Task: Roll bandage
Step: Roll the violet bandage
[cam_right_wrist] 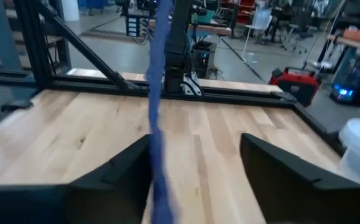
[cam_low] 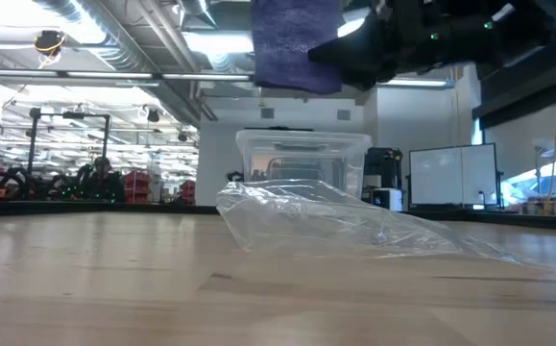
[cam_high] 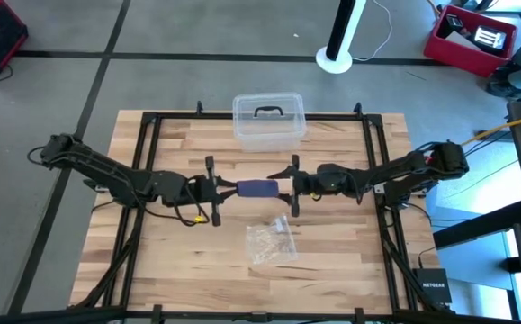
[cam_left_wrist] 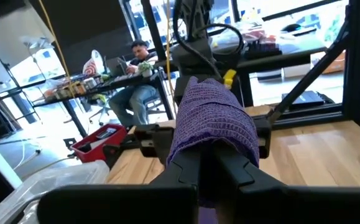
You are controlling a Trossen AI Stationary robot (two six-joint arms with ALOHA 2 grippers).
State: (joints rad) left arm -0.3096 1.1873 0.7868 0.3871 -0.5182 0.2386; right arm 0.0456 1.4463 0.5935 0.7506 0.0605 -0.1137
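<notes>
High: bandage hangs mid-worktop between both arms, above the plastic bag; clear box sits at the far edge.

Low: bandage is up off the wood.

Left wrist: left end effector is clamped tight on the bandage; a person sits at a desk behind.

Right wrist: right end effector has fingers spread, one beside the hanging strip; can't tell if it touches.
</notes>
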